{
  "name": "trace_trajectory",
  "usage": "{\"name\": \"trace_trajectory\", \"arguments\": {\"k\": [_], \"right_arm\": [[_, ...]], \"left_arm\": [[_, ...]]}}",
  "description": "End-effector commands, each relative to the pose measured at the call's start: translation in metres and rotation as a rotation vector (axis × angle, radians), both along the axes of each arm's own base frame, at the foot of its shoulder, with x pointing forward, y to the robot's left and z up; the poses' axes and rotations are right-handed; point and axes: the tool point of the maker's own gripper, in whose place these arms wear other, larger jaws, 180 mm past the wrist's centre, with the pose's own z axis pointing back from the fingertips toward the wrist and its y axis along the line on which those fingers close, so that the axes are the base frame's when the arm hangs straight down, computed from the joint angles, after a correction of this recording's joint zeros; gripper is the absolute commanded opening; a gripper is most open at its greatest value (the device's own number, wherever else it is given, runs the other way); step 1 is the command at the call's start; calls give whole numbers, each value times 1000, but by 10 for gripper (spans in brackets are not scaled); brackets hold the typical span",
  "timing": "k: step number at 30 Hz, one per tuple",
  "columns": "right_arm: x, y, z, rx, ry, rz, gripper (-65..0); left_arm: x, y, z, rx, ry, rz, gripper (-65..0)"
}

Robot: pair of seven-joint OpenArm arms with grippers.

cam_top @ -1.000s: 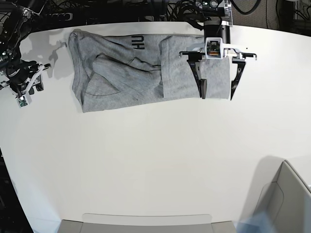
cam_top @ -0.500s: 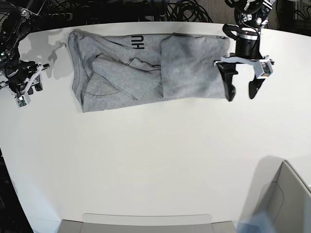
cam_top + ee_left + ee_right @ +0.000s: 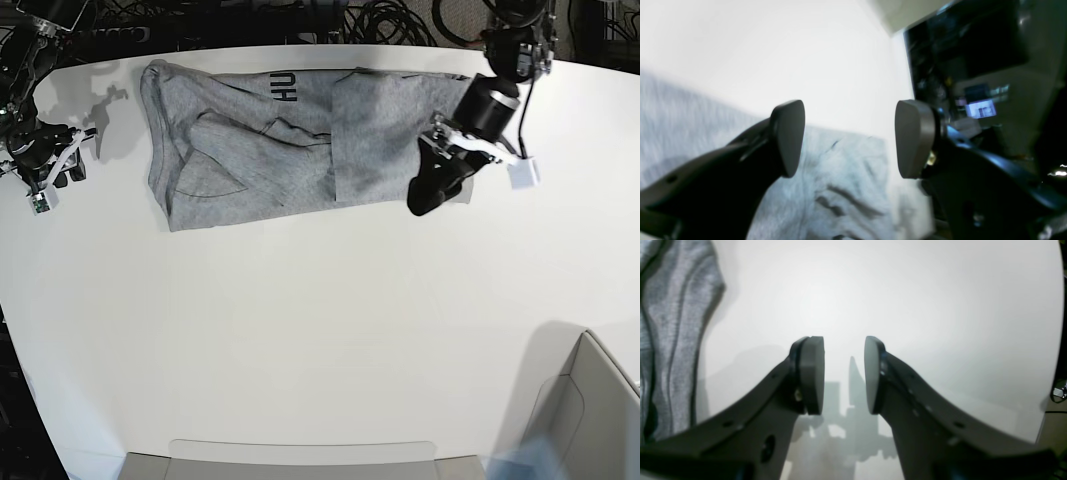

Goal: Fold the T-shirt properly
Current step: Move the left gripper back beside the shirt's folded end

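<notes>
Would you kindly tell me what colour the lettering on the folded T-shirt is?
Black, on the heather-grey cotton T-shirt; the lettering shows best in the base view.

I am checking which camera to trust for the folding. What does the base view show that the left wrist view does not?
Only the base view shows the whole T-shirt with its black lettering, the right pincer off to the side above the bare table, and a grey bin at the corner. Only the left wrist view shows the left pincer up close, open and empty above the shirt's corner, with the dark room beyond the table edge. Both show grey cloth, white table and the left pincer.
</notes>
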Motion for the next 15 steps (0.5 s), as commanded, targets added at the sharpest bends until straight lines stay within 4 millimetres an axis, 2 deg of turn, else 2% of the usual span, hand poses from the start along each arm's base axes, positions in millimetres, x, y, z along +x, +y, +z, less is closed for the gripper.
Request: {"name": "trace_trajectory", "arguments": {"k": [1,4,7,11,15], "right_arm": [[6,-4,13,-20,-39,19,-444],[6,-4,13,-20,-38,19,-444],[7,-4,13,-20,-41,19,-444],[9,-3,15,-19,-49,23,-444],[10,-2,16,-18,-50,27,-444]], "left_arm": [[0,6,11,-39,-27,6,-251],[-5,32,13,-104,-16,43,-253],[-13,53,-1,-101,33,63,-253],[-20,66,-8,-88,81,31,-254],[-20,79,-3,-78,72,58,-254]]}}
